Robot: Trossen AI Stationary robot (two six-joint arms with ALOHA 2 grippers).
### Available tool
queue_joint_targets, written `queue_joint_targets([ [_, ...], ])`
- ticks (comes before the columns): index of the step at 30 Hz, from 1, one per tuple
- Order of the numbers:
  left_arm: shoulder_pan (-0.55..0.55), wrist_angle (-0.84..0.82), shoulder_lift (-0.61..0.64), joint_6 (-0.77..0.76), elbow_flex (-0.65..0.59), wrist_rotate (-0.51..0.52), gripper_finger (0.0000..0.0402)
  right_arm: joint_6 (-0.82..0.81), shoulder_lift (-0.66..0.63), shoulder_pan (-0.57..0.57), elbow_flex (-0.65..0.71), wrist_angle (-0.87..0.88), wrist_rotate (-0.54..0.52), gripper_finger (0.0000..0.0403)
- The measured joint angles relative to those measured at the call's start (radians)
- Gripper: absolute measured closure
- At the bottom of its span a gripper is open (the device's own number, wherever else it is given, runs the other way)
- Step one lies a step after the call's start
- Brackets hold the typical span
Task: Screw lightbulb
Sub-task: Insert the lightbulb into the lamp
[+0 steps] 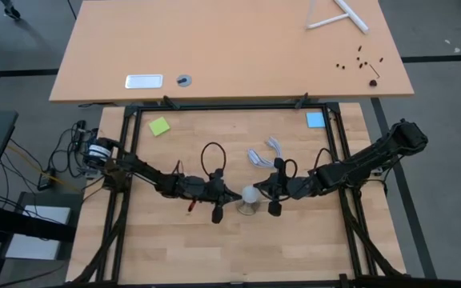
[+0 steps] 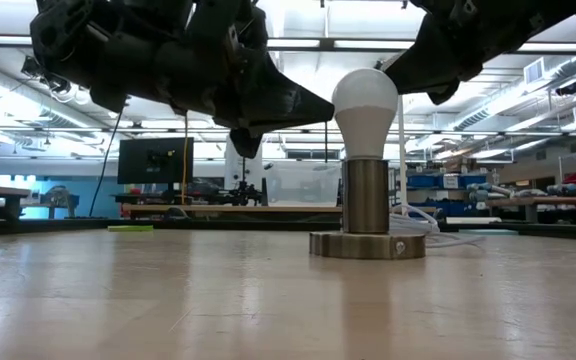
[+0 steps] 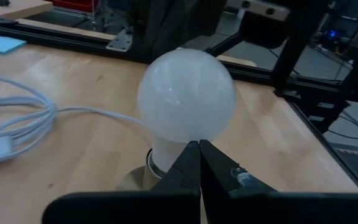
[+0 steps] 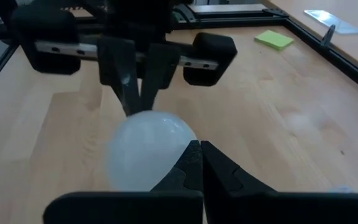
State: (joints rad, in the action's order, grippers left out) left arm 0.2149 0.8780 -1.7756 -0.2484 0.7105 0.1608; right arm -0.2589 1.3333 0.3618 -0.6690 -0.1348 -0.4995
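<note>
Item: lightbulb (image 2: 365,105). It is seen seated upright in the metal socket (image 2: 366,207), which stands on the worktop (image 2: 168,300). The screw end is not visible; it is judged to be down in the socket. How fully the thread has been turned home cannot be told.

Progress: the insertion is judged done or nearly done. Any final tightening and the drawing away of both arms are judged to remain.

Appearance: a white, frosted, pear-shaped globe, smooth and unmarked, narrowing to a neck at the socket mouth.

Left end effector (image 3: 199,152): fingers pressed together, nothing gripped; the bulb is met just ahead of its tips, at the lower curve of the globe, touching or all but touching.

Right end effector (image 4: 199,155): fingers likewise pressed together and empty; the bulb lies immediately ahead of its tips, on the side facing the left one.

Also noted: a white cord (image 3: 17,121) lying beyond the bulb from the left end effector.
</note>
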Motion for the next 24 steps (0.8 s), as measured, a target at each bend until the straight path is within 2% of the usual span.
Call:
queue_joint_targets([
  [24, 0.008, -0.017, 0.0, 0.002, -0.018, -0.006, 0.0401, 0.008, 0.002, 0.0, 0.002, 0.004, -0.005, 0.0402],
])
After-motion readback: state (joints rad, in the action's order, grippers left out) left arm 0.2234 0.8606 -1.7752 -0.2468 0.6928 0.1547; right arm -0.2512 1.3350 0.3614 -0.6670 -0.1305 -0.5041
